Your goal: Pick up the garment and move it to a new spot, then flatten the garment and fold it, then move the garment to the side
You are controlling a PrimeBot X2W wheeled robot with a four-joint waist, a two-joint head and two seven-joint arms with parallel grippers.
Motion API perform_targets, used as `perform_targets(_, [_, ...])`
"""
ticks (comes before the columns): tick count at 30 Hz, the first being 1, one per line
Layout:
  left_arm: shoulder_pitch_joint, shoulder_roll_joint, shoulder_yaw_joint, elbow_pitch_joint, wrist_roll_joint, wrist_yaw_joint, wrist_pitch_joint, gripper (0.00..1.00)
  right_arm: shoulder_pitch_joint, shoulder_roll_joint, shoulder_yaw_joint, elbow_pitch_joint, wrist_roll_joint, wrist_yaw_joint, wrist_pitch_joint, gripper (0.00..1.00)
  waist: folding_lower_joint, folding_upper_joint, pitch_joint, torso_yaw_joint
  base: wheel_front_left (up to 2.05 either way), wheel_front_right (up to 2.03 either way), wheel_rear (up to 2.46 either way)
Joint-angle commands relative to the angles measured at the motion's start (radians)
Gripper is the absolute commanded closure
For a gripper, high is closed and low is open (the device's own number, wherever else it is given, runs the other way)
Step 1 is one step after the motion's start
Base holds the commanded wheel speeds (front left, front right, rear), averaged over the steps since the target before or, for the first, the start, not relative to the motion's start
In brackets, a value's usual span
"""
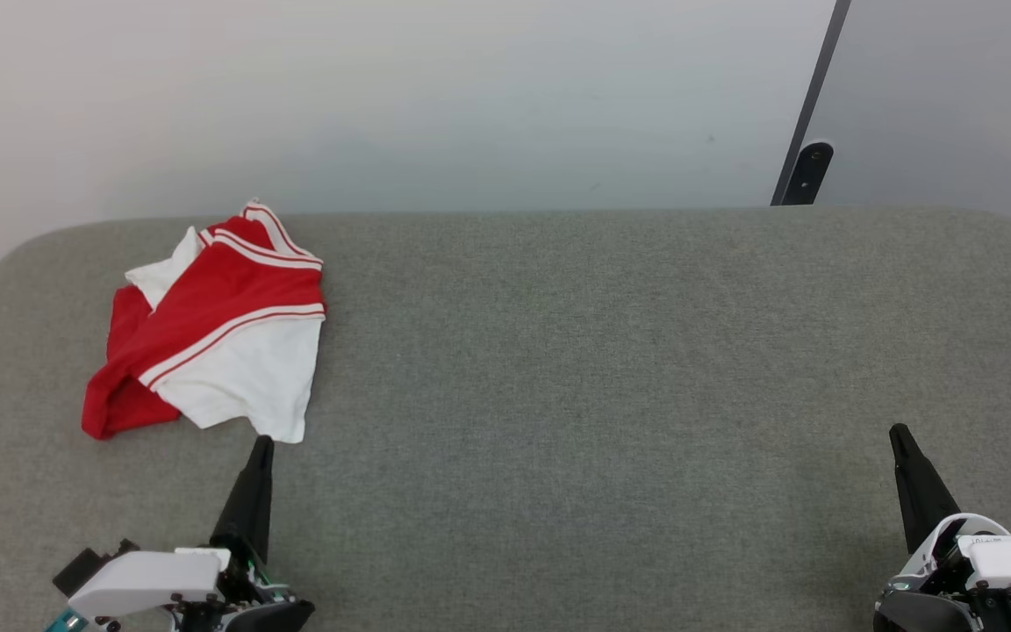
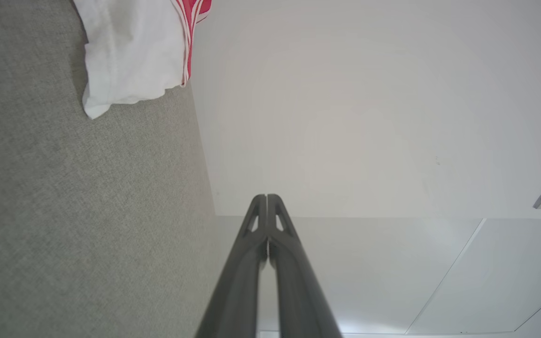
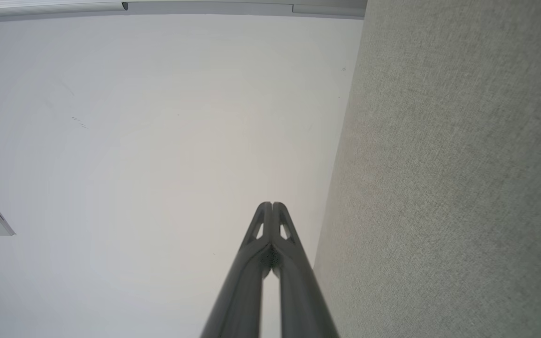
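Garment [image 1: 207, 338], a crumpled soft red T-shirt with white sleeves, lies far left on the grey fabric counter [image 1: 602, 351] just beyond the left gripper [image 1: 261, 443], pressed together and empty like the right gripper [image 1: 899, 432]; likely best to spread wide and pinch a thick fold.

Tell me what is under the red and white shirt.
The garment lies bunched on the grey fabric surface, which shows beside it. Its white sleeve overlaps red cloth. Whatever sits beneath the folds is covered.
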Motion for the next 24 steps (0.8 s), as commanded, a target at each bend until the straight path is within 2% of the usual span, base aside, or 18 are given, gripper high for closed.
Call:
perform_targets(1, [-0.011, -0.001, 0.001, 0.001, 0.001, -0.005, 0.001, 1.0, -0.003, 0.003, 0.001, 0.0, 0.004, -0.001, -0.003, 1.0, 0.0, -0.0001, 0.0, 0.0, 0.0, 0.0, 0.0])
perform_targets(5, [0.001, 0.0, 0.0, 0.001, 0.001, 0.0, 0.0, 1.0, 0.001, 0.0, 0.0, 0.001, 0.0, 0.0, 0.0, 1.0, 0.0, -0.0001, 0.0, 0.0, 0.0, 0.0, 0.0])
perform_targets(6, [0.007, -0.001, -0.001, 0.008, 0.0, 0.0, -0.001, 0.0, 0.004, 0.001, 0.0, 0.011, 0.0, 0.0, 0.0, 0.0, 0.0, -0.0001, 0.0, 0.0, 0.0, 0.0, 0.0])
perform_targets(16, [0.048, 0.0, -0.034, 0.003, 0.046, 0.001, -0.042, 0.0, 0.047, -0.003, 0.024, 0.0, -0.031, 0.0, -0.037, 0.0, 0.0, -0.0001, 0.0, 0.002, 0.0, 0.0, 0.0])
perform_targets(24, [0.067, 0.008, -0.045, -0.015, 0.177, 0.001, -0.08, 0.0, 0.059, -0.031, 0.06, -0.003, -0.159, 0.0, -0.078, 0.0, 0.0, -0.0001, 0.001, 0.003, 0.0, 0.0, 0.0])
